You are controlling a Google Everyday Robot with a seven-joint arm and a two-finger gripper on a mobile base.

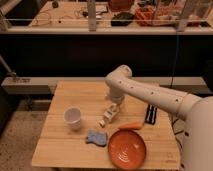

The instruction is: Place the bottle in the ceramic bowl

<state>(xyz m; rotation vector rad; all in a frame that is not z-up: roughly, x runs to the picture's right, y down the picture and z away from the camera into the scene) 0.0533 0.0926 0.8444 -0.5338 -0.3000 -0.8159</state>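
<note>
The bottle (105, 120), small, slim and white, lies on the wooden table (65, 95) near its middle. My gripper (113, 108) hangs straight down from the white arm, just above and behind the bottle's far end, and its jaws stand open with nothing held. The ceramic bowl (127, 149), a wide orange dish with ring pattern, sits at the table's front edge, to the right of and nearer than the bottle. My arm reaches in from the right.
A white cup (73, 117) stands left of the bottle. A blue sponge-like piece (96, 137) lies in front of the bottle. An orange carrot (131, 126) lies just behind the bowl. A black object (151, 114) rests at the right side.
</note>
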